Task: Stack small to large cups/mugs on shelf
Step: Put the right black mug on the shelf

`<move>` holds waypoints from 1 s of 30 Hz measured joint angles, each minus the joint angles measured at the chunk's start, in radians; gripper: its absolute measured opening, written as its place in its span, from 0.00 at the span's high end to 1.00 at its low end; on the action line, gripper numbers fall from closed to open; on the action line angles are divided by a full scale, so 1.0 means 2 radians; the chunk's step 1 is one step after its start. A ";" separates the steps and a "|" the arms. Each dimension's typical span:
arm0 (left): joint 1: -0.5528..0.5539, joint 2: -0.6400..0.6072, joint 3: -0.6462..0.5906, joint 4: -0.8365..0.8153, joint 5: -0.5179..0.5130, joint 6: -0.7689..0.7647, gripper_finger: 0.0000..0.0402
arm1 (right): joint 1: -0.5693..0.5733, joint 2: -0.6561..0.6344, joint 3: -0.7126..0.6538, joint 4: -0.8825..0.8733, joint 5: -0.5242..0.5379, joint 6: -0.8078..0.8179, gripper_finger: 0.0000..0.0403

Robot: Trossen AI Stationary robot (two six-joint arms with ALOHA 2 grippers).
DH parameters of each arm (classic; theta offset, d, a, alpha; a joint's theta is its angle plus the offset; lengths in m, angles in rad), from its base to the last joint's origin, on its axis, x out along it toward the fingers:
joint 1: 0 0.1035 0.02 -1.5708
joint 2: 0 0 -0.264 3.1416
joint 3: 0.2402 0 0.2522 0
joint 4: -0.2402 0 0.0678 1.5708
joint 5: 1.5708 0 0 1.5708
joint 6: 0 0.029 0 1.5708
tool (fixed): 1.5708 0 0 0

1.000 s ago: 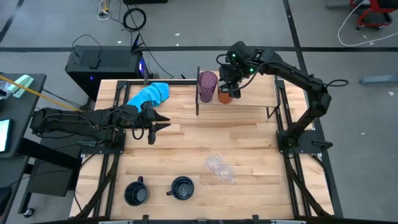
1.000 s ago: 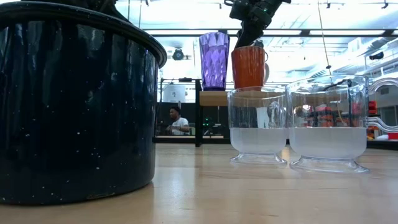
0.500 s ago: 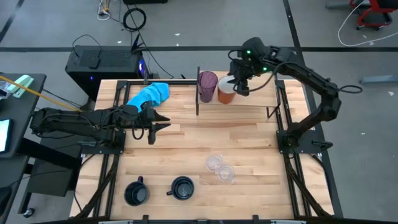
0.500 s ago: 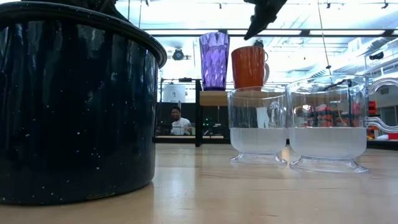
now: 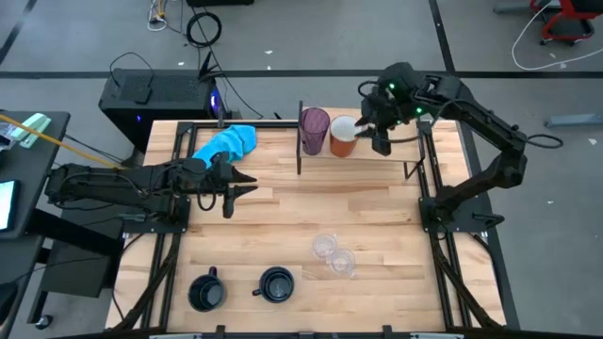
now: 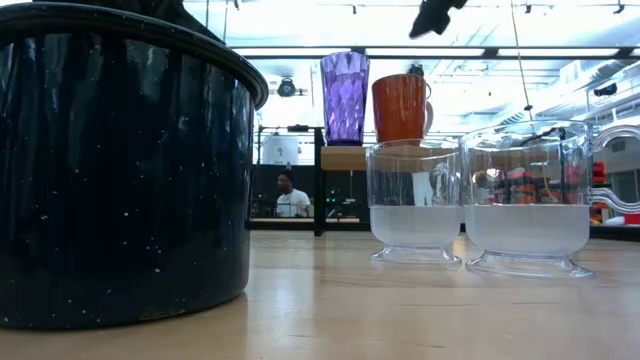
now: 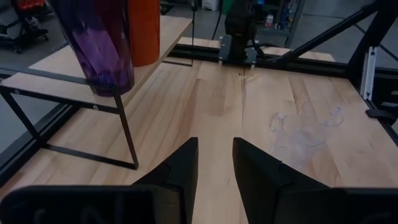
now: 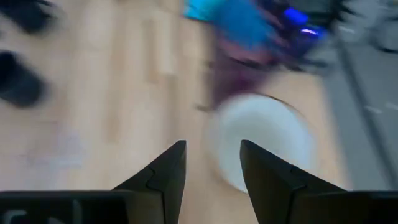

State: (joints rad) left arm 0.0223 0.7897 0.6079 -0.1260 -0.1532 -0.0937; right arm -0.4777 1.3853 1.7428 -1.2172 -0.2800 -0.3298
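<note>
The right gripper (image 5: pixel 380 132) hangs above the wooden shelf (image 5: pixel 377 155), its fingers parted a narrow gap and holding nothing. Just beside it, toward the table's middle, stands the orange mug (image 5: pixel 342 137), upright on the shelf, and touching or nearly touching that mug on its far side is the purple tumbler (image 5: pixel 314 130); the blurred wrist view leaves the gap unclear. Well apart from this gripper, at the near end of the table, wait two clear plastic cups (image 5: pixel 332 254) and two black mugs (image 5: pixel 241 287). The left gripper (image 5: pixel 241 185) hangs well above the table beside the blue cloth (image 5: pixel 226 143), fingers slightly apart and empty. The main risk judged from here: a sideways swing of the right arm could clip the mug's rim and topple it into the tumbler.
</note>
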 joint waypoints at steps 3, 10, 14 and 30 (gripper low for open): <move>0.000 0.002 0.000 0.001 0.000 0.000 0.73 | 0.041 -0.005 -0.017 0.019 -0.030 0.013 0.61; 0.000 0.004 0.000 0.001 0.000 -0.013 0.73 | 0.150 -0.005 -0.114 0.146 -0.023 0.047 0.61; 0.000 0.004 0.000 -0.001 0.000 -0.021 0.73 | 0.211 -0.001 -0.159 0.216 0.016 0.087 0.61; -0.043 0.011 -0.001 -0.028 0.053 -0.081 0.73 | 0.382 0.014 -0.205 0.328 0.174 0.173 0.61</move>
State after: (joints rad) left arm -0.0643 0.8121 0.6061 -0.1821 -0.0470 -0.2557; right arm 0.2863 1.4140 1.3333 -0.5606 0.0670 0.0154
